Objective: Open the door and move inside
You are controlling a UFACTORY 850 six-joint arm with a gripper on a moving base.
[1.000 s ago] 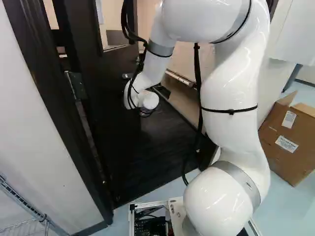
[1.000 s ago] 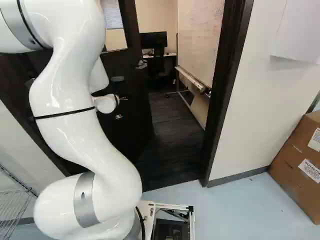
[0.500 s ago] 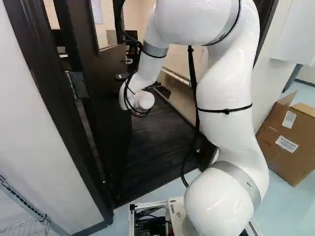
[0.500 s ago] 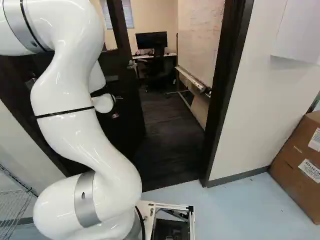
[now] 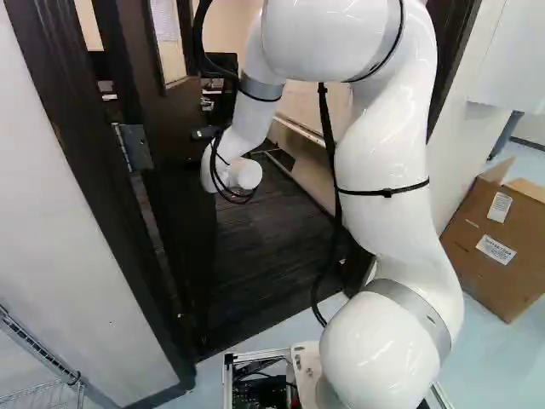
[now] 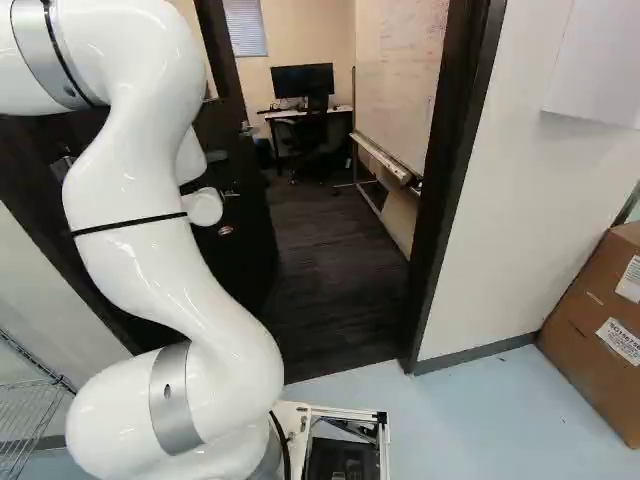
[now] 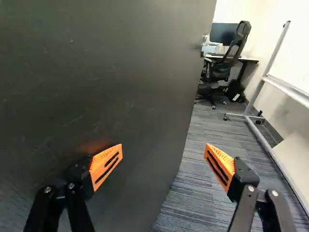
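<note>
The dark door (image 5: 174,204) stands partly open into the room, its hinge (image 5: 134,149) on the door frame at the left of the left base view. My arm's white wrist (image 5: 243,174) is beside the door's free edge; the gripper's fingers cannot be made out in the base views. In the wrist view the gripper (image 7: 163,153) is open, with nothing gripped. One orange pad (image 7: 106,164) is close to or against the door's face (image 7: 111,87); the other finger is past the door's free edge, over the room's floor. The doorway's dark floor (image 6: 330,270) shows beyond the threshold.
The right door post (image 6: 450,190) borders the opening. Inside are a whiteboard on a wheeled stand (image 7: 263,82), a desk with a monitor (image 6: 303,80) and a chair (image 7: 227,60). A cardboard box (image 5: 498,239) sits right of the doorway, a wire rack (image 5: 38,349) at the left.
The door has swung farther into the room, widening the opening. My arm's wrist has shifted a little leftward with it. The base has not visibly moved.
</note>
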